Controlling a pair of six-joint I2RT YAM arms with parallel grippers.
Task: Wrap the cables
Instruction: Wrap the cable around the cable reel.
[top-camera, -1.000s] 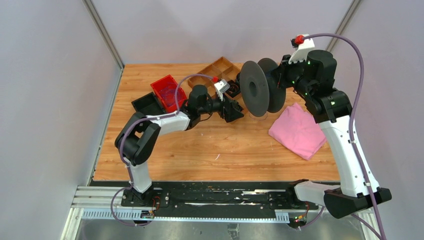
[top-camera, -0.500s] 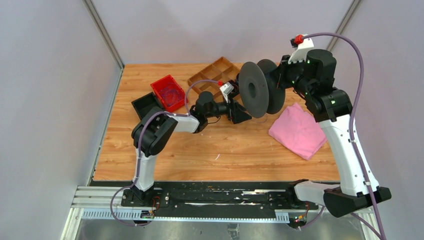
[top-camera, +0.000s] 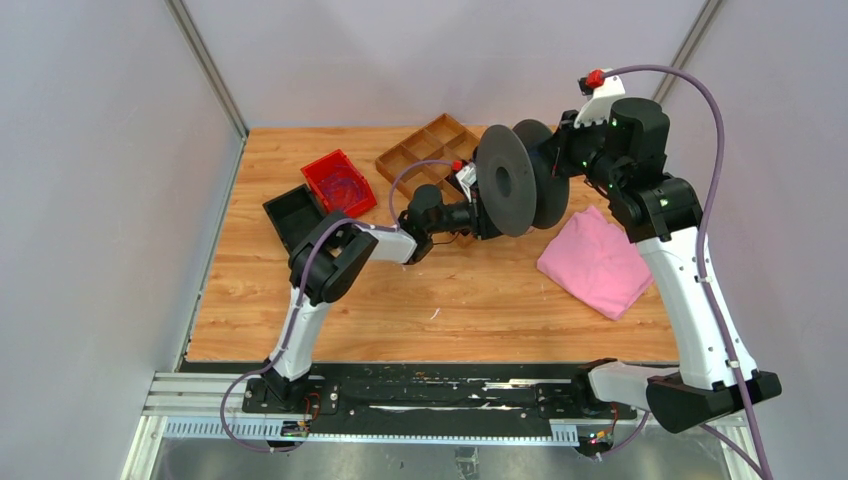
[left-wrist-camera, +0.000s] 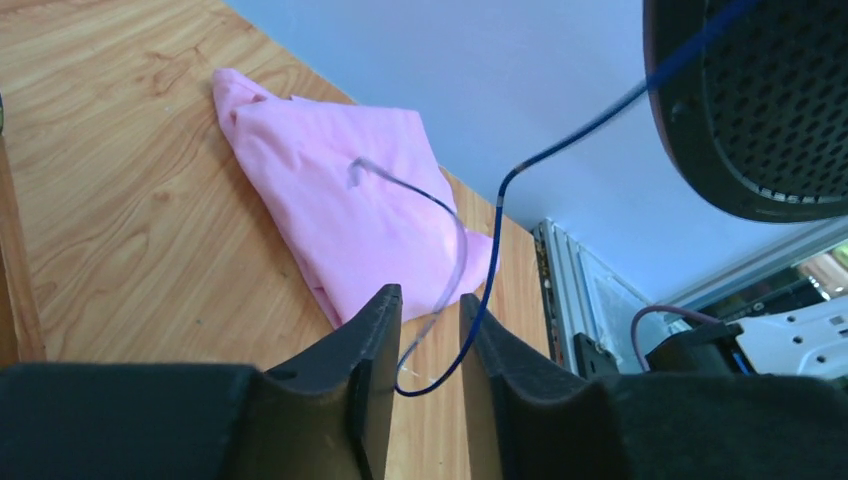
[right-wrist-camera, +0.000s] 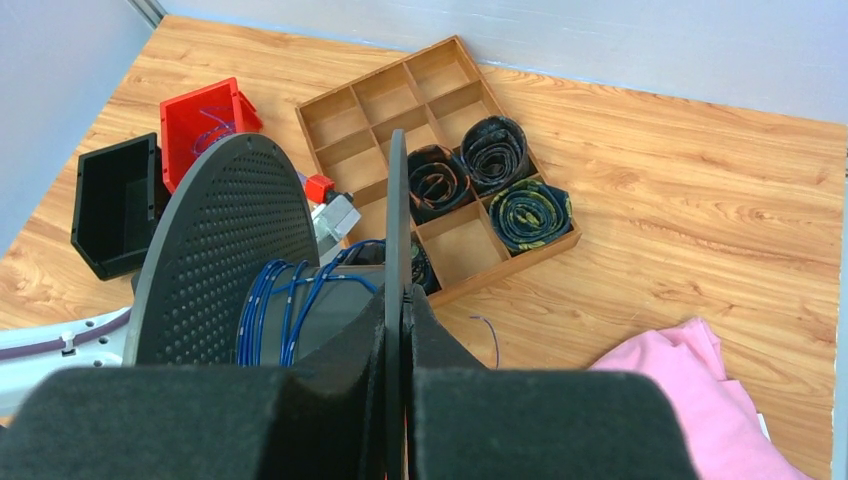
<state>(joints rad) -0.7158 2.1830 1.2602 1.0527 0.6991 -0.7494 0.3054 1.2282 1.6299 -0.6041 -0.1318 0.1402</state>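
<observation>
In the left wrist view the left claw (left-wrist-camera: 430, 300) sits at the bottom centre with its two dark fingers spread by a narrow gap, and the cable (left-wrist-camera: 560, 150) passes through that gap without being visibly squeezed. The cable is a very thin, dark blue wire. It loops low between the fingers, then climbs to the upper right of the frame toward the perforated dark spool (left-wrist-camera: 770, 100). A short, pale, almost clear length curls up and left across the pink cloth (left-wrist-camera: 330, 180), which lies crumpled on the wooden surface (left-wrist-camera: 120, 200). In the right wrist view the right claw (right-wrist-camera: 400, 295) is pressed together at the lower centre, pinching the thin edge of one spool flange. Several loose blue turns of the cable wrap the grey hub between the two flanges, left of the fingers. Beyond the spool, toward the top of that frame, stands a wooden tray (right-wrist-camera: 440, 75) divided into compartments. A red bin (right-wrist-camera: 240, 105) with a few thin strands in it sits at the upper left, and a black bin (right-wrist-camera: 120, 200) sits at the left edge.
</observation>
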